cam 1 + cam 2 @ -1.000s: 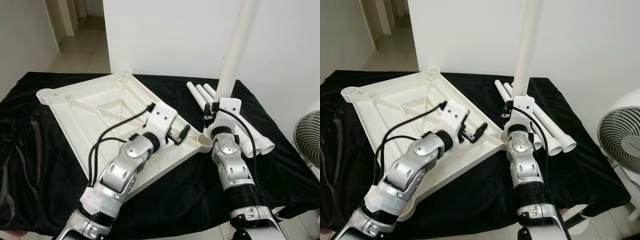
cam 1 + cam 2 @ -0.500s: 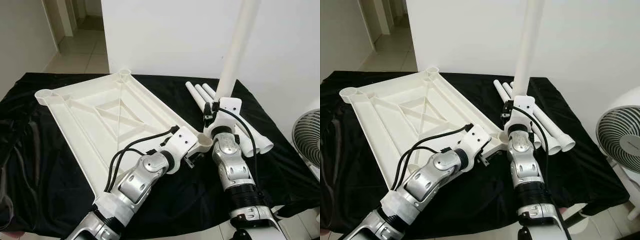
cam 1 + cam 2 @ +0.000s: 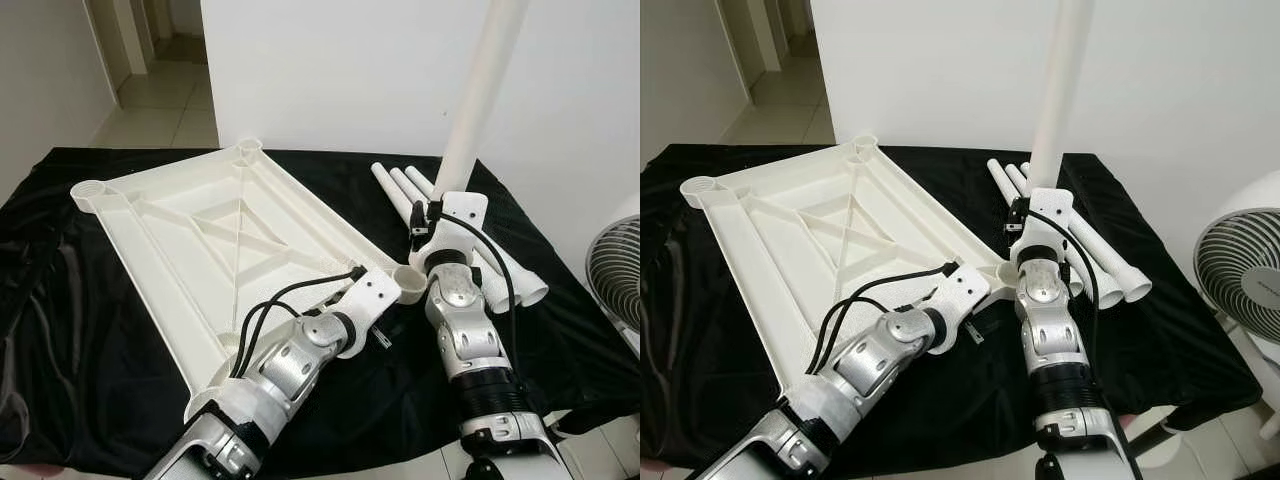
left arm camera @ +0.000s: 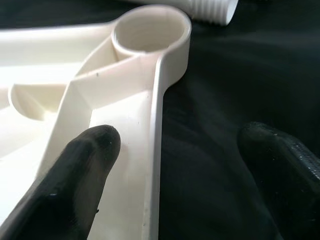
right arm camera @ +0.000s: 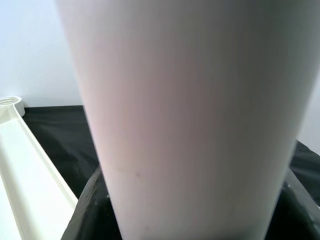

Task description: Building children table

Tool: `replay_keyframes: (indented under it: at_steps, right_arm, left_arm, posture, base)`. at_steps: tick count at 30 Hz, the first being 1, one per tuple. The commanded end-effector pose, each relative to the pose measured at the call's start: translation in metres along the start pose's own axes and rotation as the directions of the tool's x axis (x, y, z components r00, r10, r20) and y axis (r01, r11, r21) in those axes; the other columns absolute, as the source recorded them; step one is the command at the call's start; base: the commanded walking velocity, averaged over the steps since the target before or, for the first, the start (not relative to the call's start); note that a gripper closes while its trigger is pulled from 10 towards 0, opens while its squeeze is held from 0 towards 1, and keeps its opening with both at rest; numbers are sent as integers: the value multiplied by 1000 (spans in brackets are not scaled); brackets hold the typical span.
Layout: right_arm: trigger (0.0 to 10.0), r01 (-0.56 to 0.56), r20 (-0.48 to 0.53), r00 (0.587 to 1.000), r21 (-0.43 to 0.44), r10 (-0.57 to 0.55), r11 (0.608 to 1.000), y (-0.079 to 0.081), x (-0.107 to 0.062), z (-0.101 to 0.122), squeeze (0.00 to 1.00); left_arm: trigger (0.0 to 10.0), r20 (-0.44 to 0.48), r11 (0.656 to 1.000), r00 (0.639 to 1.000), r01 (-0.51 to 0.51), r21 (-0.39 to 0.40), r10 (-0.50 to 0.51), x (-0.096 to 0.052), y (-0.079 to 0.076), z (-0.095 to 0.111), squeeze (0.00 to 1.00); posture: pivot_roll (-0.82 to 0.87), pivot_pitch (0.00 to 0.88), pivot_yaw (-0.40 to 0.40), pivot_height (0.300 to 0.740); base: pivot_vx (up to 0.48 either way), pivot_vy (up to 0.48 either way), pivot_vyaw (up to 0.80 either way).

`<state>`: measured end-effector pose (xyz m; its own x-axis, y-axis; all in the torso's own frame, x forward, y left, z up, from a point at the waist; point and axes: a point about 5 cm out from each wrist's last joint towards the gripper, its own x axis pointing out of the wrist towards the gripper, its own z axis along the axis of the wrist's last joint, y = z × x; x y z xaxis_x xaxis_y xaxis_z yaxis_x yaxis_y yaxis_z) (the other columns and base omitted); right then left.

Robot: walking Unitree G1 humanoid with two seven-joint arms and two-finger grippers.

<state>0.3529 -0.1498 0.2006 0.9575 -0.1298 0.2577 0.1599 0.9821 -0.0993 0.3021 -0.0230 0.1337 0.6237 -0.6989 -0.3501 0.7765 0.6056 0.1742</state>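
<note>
Tabletop [image 3: 200, 240]: ribbed white plastic, round corner sockets.
Left hand [image 4: 170, 165]: spread, straddling tabletop's edge.
Right hand [image 3: 430, 215]: clamps smooth white leg [image 3: 480, 90] upright.

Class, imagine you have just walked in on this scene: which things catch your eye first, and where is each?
A tall white table leg stands upright in the right gripper, beside the near right corner socket of the upside-down white tabletop on the black cloth. The left gripper, fingers apart, straddles the tabletop's edge near that socket.
</note>
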Motion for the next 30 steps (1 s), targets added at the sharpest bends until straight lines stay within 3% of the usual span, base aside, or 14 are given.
replay_keyframes:
  at_steps: [1,4,5,7,8,21,30]
  right_arm:
    - [10000,16,11,1000,-6,-16,1000,-3,0,2,0]
    - [10000,18,9,1000,-7,-18,1000,-3,-1,2,0]
    - [10000,18,7,1000,-7,-18,1000,-3,-1,1,0]
    - [10000,18,6,1000,-6,-18,1000,-3,-1,1,0]
    - [10000,16,6,1000,-5,-16,1000,-2,-1,2,0]
    - [10000,16,7,1000,-7,-16,1000,0,1,2,0]
    - [10000,9,4,1000,-1,-9,1000,3,-1,1,0]
  left_arm:
    - [10000,-25,999,998,-53,-10,52,2,3,-2,0]
    - [9647,-46,998,998,-51,-46,49,3,4,-3,0]
    - [1490,-50,998,998,-42,-53,39,4,3,-3,0]
    - [1490,-47,998,998,-37,-47,35,4,3,-3,0]
    - [0,-39,998,999,-34,-47,32,5,3,-1,0]
    - [0,-44,1000,999,17,3,-17,5,2,3,0]
    - [0,-83,998,995,58,29,-56,-7,4,-15,0]
  posture:
    - [16,40,-10,740]
    - [19,45,-9,740]
    - [19,45,-9,740]
    - [19,45,-9,740]
    - [20,44,-9,740]
    - [22,42,-5,740]
    - [28,34,-3,740]
  base:
    - [0,0,0]
    - [0,0,0]
    - [0,0,0]
    - [0,0,0]
    - [0,0,0]
    - [0,0,0]
    - [0,0,0]
